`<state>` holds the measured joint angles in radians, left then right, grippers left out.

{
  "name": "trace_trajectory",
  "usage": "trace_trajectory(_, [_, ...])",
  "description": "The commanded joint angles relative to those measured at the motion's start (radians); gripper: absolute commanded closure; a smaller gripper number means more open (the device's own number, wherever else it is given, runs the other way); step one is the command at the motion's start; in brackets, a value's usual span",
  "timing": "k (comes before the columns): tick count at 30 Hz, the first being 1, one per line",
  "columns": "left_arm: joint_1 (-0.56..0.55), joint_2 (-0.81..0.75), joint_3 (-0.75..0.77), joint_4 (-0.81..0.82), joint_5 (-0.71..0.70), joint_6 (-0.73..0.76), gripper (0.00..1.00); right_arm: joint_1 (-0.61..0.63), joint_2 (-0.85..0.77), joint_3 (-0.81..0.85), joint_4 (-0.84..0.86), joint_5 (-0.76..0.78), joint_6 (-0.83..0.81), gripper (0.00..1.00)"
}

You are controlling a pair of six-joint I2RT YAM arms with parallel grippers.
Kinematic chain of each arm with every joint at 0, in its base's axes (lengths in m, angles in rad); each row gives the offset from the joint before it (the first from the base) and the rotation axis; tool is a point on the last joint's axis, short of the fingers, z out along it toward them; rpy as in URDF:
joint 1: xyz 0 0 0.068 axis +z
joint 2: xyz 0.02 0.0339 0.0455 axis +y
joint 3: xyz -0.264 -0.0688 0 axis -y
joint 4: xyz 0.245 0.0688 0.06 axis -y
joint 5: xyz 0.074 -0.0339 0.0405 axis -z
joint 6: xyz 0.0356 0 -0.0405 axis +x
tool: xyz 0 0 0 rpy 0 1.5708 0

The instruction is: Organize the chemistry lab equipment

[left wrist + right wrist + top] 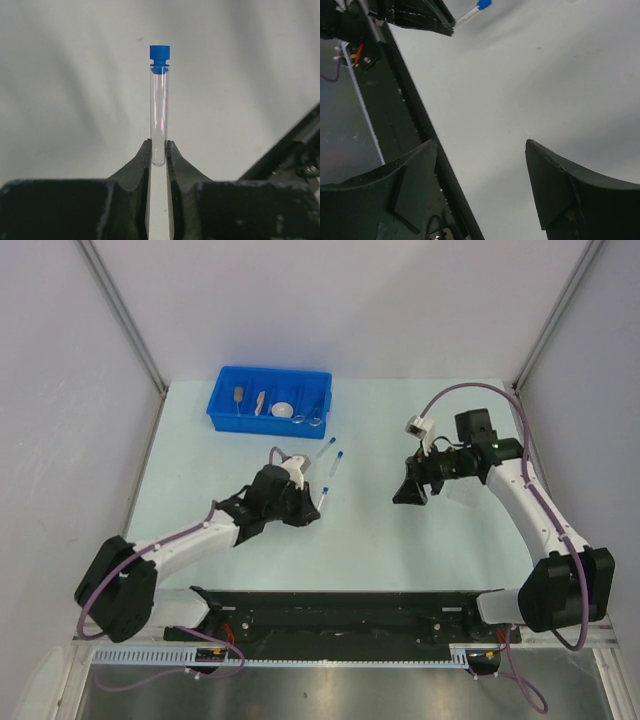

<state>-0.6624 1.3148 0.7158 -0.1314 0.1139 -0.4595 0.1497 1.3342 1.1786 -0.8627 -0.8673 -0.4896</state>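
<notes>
My left gripper (159,150) is shut on the rounded bottom end of a clear tube with a blue cap (159,100), which points away from the wrist camera. From above, this gripper (314,504) sits left of the table's middle, with the tube (324,494) sticking out toward the far right. Two more blue-capped tubes (326,448) (337,462) lie loose on the table just beyond it. My right gripper (408,492) stands open and empty to the right. Its wide-apart fingers (555,185) frame bare table, and the held tube's cap (483,5) shows at the top.
A blue divided bin (222,412) stands at the back left. It holds two tan wooden-handled tools (240,397) (260,402), a white round dish (283,410) and silver wire tongs (312,408). A black rail (340,602) runs along the near edge.
</notes>
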Motion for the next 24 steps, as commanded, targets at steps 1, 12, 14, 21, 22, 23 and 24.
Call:
trace_trajectory(1, [0.0, -0.101, -0.07, 0.338, 0.28, 0.051, 1.0, 0.066, 0.039, 0.055, -0.015, -0.134, 0.084, 0.23])
trace_trajectory(12, [-0.069, -0.072, 0.016, 0.434, 0.323, 0.038, 1.0, 0.182, 0.117, 0.095, 0.28, -0.211, 0.669, 0.17])
trace_trajectory(14, [-0.086, -0.065, 0.028, 0.431, 0.316, 0.041, 1.0, 0.185, 0.126, 0.095, 0.286, -0.214, 0.694, 0.18])
trace_trajectory(21, [-0.124, -0.046, 0.079, 0.403, 0.302, 0.055, 1.0, 0.189, 0.161, 0.096, 0.295, -0.173, 0.73, 0.28])
trace_trajectory(22, [-0.131, -0.046, 0.082, 0.4, 0.3, 0.059, 1.0, 0.191, 0.164, 0.096, 0.297, -0.17, 0.732, 0.32])
trace_trajectory(23, [-0.134, -0.046, 0.085, 0.397, 0.297, 0.062, 1.0, 0.191, 0.164, 0.096, 0.3, -0.167, 0.737, 0.34])
trace_trajectory(24, [-0.137, -0.045, 0.088, 0.391, 0.291, 0.064, 1.0, 0.189, 0.164, 0.096, 0.303, -0.167, 0.738, 0.37])
